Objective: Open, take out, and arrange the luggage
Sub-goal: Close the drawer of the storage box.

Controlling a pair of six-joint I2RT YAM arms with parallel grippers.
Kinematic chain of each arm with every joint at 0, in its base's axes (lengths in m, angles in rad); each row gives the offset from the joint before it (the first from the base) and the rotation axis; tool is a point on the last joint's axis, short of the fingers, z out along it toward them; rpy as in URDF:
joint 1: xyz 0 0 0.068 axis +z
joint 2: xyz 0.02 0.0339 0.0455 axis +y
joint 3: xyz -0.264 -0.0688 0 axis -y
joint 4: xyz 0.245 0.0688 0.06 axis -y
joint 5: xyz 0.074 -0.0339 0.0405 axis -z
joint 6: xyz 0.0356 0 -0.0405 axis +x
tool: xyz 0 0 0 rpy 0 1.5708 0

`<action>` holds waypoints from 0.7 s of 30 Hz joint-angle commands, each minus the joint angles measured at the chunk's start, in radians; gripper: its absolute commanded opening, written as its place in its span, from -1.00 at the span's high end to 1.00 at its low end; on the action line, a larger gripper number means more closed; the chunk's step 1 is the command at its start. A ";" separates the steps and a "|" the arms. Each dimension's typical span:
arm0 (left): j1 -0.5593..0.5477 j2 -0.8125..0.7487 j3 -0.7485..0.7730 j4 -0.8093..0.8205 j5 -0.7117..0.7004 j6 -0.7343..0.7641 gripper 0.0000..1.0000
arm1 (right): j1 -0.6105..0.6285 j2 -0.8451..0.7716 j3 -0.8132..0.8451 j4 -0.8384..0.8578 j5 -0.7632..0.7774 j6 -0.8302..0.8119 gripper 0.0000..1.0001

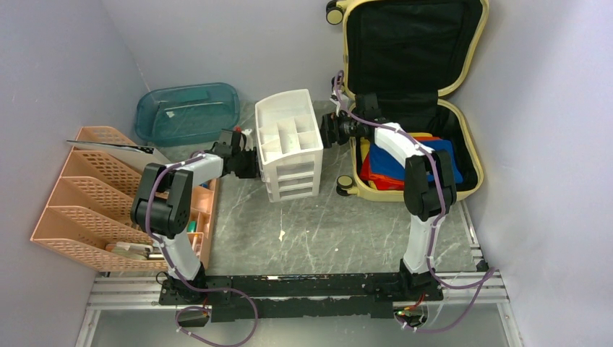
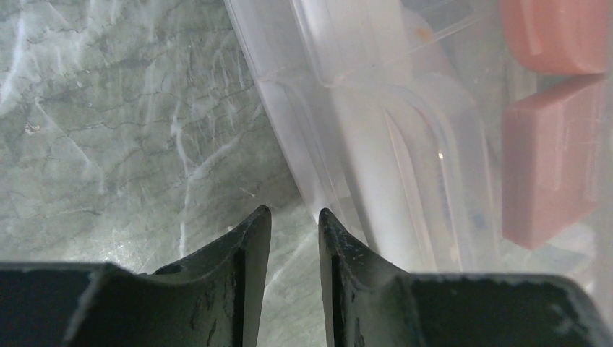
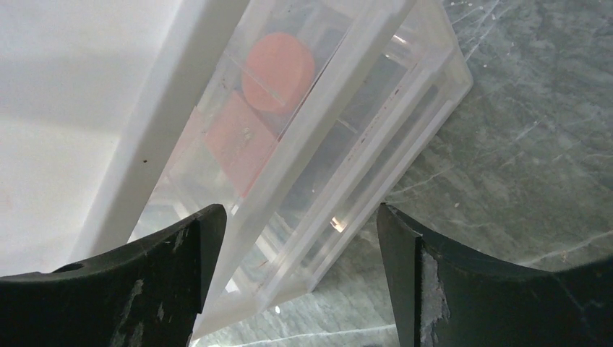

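At the upper right of the overhead view, the luggage (image 1: pixel 412 43), lying open. Lid upright against the back wall, black lining facing out, one wheel showing at its top left corner. Lower shell flat on the grey marbled table (image 1: pixel 325 224), hard by the right wall, filled with folded blue (image 1: pixel 405 163) and red (image 1: pixel 372 173) pieces.

Left of the shell, near the middle of the frame, a white drawer unit (image 1: pixel 295 173), set slightly askew, open compartments on top. Flanked by both arms, one reaching in from each side.

In the left wrist view, the left gripper (image 2: pixel 293 220) low over the table, fingers a narrow slit apart with only stone showing between them. Just beside the clear drawer wall at the right of that frame, pink blocks (image 2: pixel 549 166) showing through the plastic.

In the right wrist view, the right gripper (image 3: pixel 296 224) spread wide, a corner of the unit standing between the fingers. Far finger clear of it; near finger perhaps brushing the white frame, hard to say from this angle. Behind the clear drawer front, an orange disc (image 3: pixel 278 72).

Upper left of the overhead view, a teal tray (image 1: pixel 148 116). Below it, along the left wall, a peach mesh file rack (image 1: pixel 87 188).
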 commanded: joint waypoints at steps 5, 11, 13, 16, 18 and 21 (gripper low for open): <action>0.020 -0.118 0.057 -0.037 0.054 0.103 0.27 | -0.021 -0.084 0.070 -0.035 -0.008 -0.048 -0.73; 0.115 -0.194 0.067 -0.076 0.082 0.131 0.20 | -0.081 -0.156 0.108 -0.107 0.019 -0.132 -0.84; 0.141 -0.231 0.076 -0.097 0.096 0.152 0.11 | -0.107 -0.188 0.122 -0.138 0.018 -0.164 -0.90; 0.164 -0.307 0.095 -0.134 0.125 0.208 -0.15 | -0.138 -0.246 0.141 -0.207 0.025 -0.238 -0.99; 0.171 -0.362 0.092 -0.144 0.144 0.239 -0.39 | -0.147 -0.291 0.139 -0.259 0.045 -0.308 -1.00; 0.175 -0.443 0.078 -0.159 0.166 0.282 -0.79 | -0.149 -0.384 0.102 -0.307 0.081 -0.400 -1.00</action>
